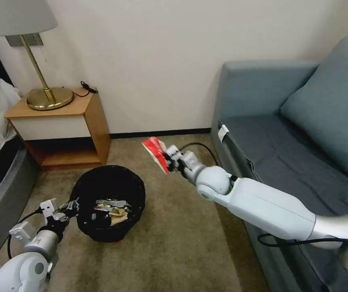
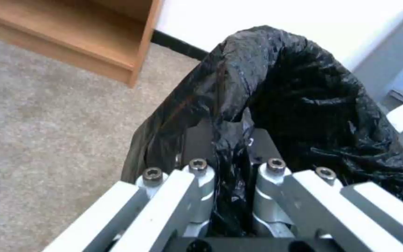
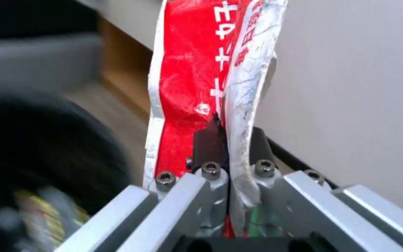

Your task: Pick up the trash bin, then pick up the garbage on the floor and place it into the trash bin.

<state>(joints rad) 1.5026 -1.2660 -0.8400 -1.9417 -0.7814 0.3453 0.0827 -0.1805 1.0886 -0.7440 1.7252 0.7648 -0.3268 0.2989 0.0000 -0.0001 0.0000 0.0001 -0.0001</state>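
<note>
Two pincers pinching: left gripper [image 1: 69, 207] on trash bin [image 1: 108, 202] rim, right gripper [image 1: 169, 159] on red-and-white packet [image 1: 156, 153] above open carpet [image 1: 174, 251].

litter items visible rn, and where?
4: red-and-white packet in the right gripper; silver wrapper, gold wrapper, brown paper inside the trash bin the left gripper holds. More may be hidden.

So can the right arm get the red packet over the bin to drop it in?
Probably yes. The right gripper is shut on the red-and-white packet, up in the air just beyond the trash bin. The left gripper holds the bin's rim, its mouth open toward the packet, with nothing between them.
</note>
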